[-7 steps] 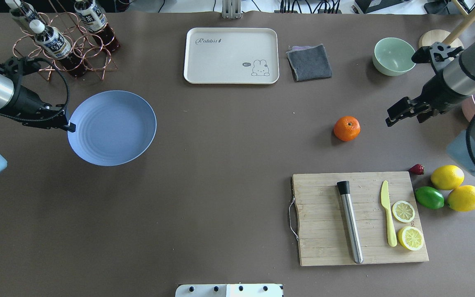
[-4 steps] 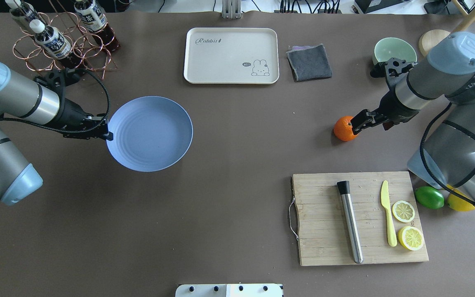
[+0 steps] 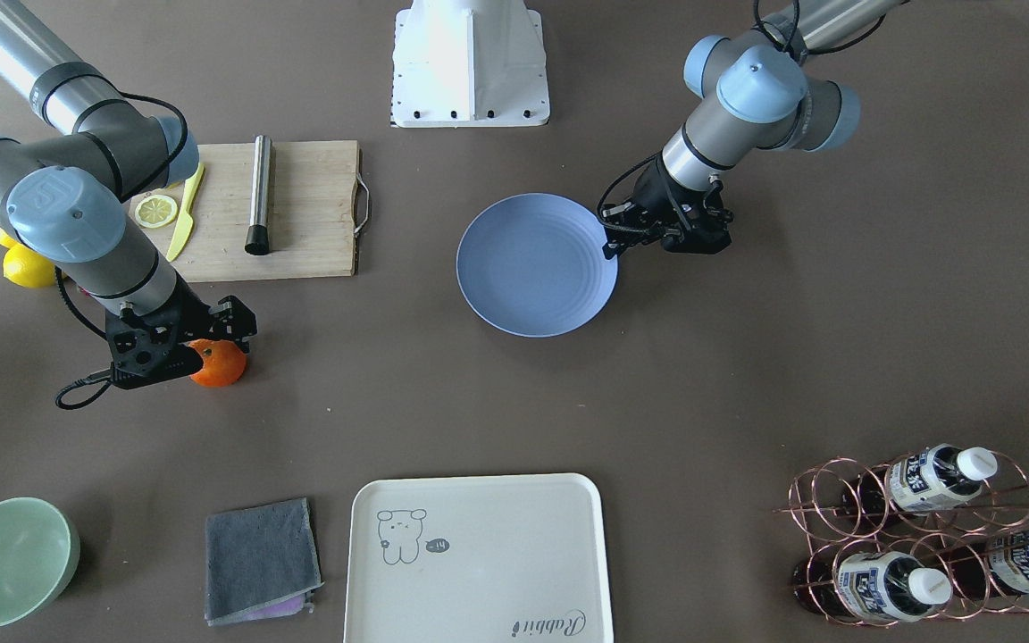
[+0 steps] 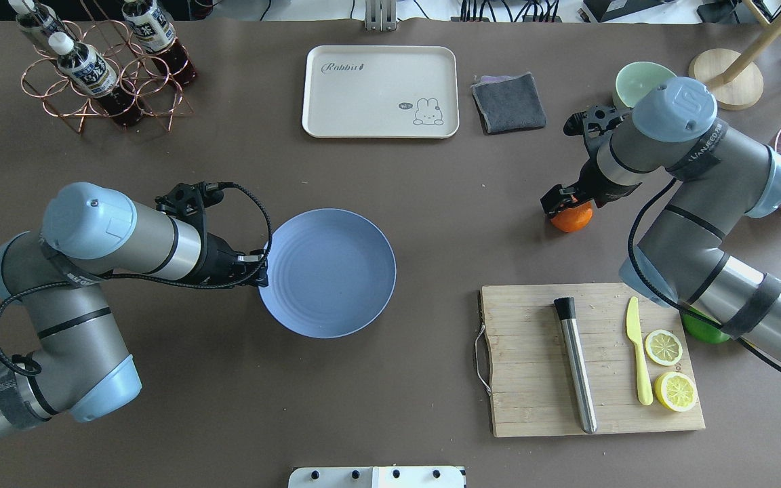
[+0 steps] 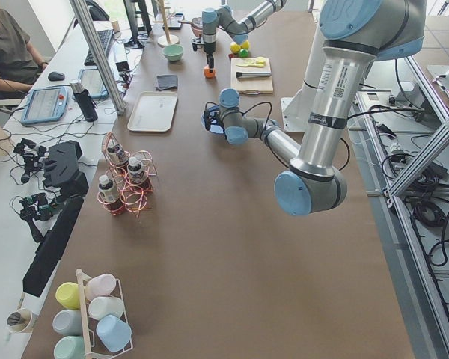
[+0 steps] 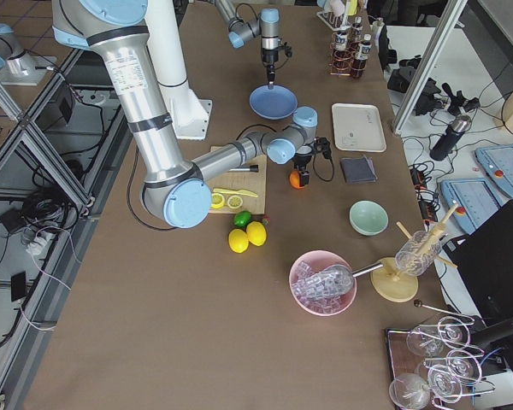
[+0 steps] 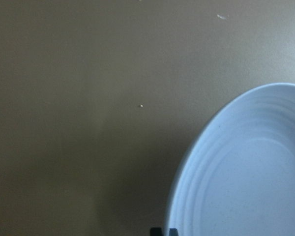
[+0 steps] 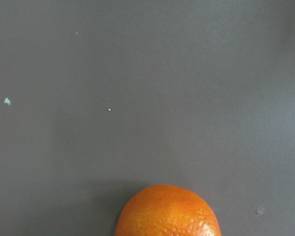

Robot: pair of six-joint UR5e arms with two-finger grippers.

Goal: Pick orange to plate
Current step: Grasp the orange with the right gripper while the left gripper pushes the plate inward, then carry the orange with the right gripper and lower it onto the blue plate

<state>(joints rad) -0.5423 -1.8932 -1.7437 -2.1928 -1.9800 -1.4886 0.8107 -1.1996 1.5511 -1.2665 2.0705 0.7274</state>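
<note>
Since 0.6 s ago the plate (image 4: 336, 271) has shifted right and toward the robot's side of the worktop (image 4: 390, 203), carried along by the left arm. The right arm has also dropped in over the orange (image 4: 575, 218), which has stayed put.

Left to right, overhead view:
- 3 bottles (image 4: 85, 68) sit far left at the back.
- The left end effector (image 4: 259, 269) is pinched narrow on the plate's left rim. In the wrist view, its fingertips (image 7: 164, 231) are just visible at the rim. We cannot tell if the plate is lifted or resting.
- The plate sits left of centre with nothing on it.
- The cream tray (image 4: 380, 91) and grey cloth (image 4: 509, 102) are at the back.
- The cutting board (image 4: 533, 359) is front right, carrying a steel cylinder (image 4: 577, 366), a yellow knife (image 4: 638, 359) and 2 lemon halves (image 4: 664, 347).
- The orange sits on the worktop behind the board, well apart from the plate.
- The right end effector (image 4: 562, 200) is right on top of the orange. It's wide open.
- The green bowl (image 4: 634, 81) and lime (image 4: 702, 333) are partly hidden behind the right arm.
</note>
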